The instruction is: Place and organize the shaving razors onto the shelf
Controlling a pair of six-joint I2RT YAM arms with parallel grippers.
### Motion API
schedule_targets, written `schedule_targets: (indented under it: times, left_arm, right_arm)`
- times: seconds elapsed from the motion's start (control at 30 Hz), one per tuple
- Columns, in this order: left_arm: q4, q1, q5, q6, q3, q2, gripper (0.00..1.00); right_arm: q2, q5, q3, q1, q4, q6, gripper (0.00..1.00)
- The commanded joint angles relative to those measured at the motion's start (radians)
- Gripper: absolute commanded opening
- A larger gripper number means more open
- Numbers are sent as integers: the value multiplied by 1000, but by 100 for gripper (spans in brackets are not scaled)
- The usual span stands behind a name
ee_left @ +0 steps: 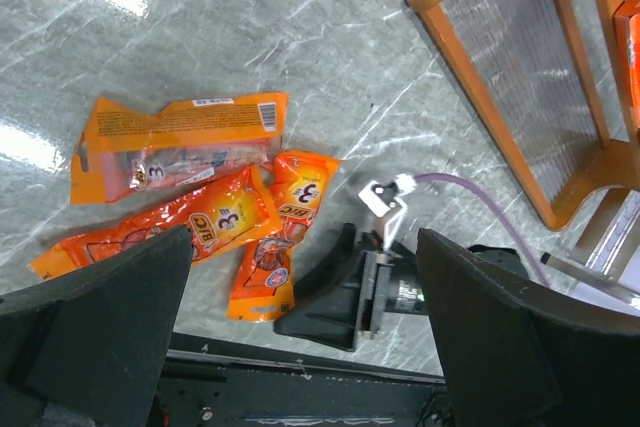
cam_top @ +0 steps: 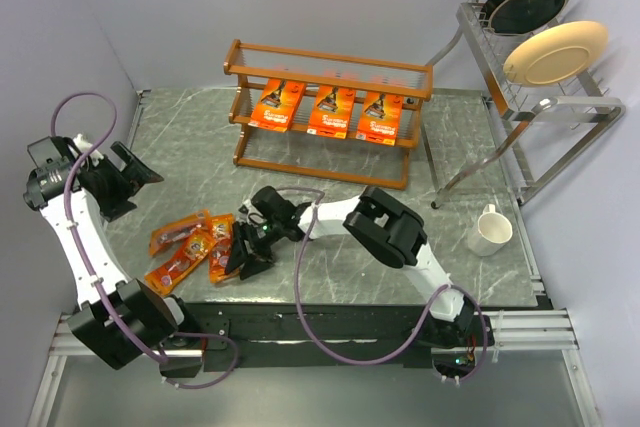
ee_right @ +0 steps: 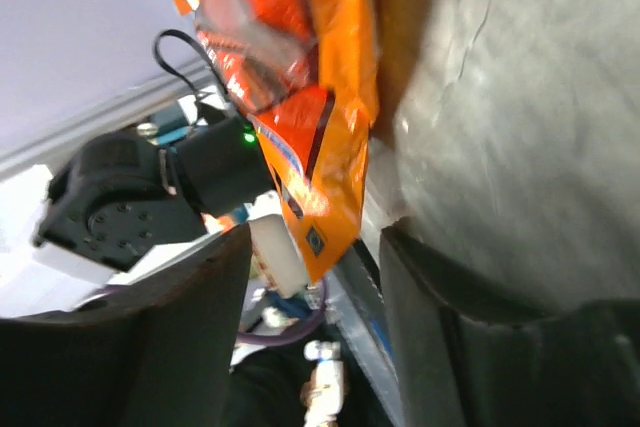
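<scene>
Three narrow razor packs (cam_top: 190,245) lie bunched on the bench (cam_top: 190,137), front-left; three larger cards (cam_top: 328,109) sit on the shelf (cam_top: 330,59). Your right hand (cam_top: 243,255), fingers spread, is at the nearest pack's edge, so I judge this the pickup step. Next, close on it squarely. Your left hand (cam_top: 128,169) hangs spread, well apart.

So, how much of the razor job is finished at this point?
About half. Three big packs sit on the shelf. The right tool is open at one small pack. All three small packs lie on the table, to be shelved.
</scene>
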Motion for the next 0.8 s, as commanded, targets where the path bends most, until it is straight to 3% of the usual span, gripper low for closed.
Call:
schedule_targets:
  times: [0.0, 0.07, 0.27, 0.3, 0.53, 0.67, 0.7, 0.77]
  left_arm:
    - [23, 7, 24, -17, -7, -39, 99]
    - [35, 4, 41, -19, -56, -56, 100]
    - [52, -46, 125, -58, -193, -53, 99]
    - [59, -52, 168, -81, -210, -46, 99]
    - [153, -180, 269, -158, -319, -81, 91]
    - [286, -252, 398, -203, -491, -79, 83]
    - [329, -269, 427, -262, -532, -70, 79]
    - [432, -336, 474, -387, -634, -58, 79]
  right_arm:
    - [59, 1, -6, 24, 134, 131, 58]
    - [85, 17, 23, 30, 148, 174, 53]
    - [42, 31, 10, 2, 233, 221, 23]
    - [31, 20, -1, -7, 261, 222, 14]
    - [-109, 12, -96, -117, 298, 222, 1]
    - [-191, 5, -202, -167, 371, 256, 0]
    - [-203, 3, -222, -176, 405, 265, 0]
    - [-234, 0, -273, -203, 428, 276, 0]
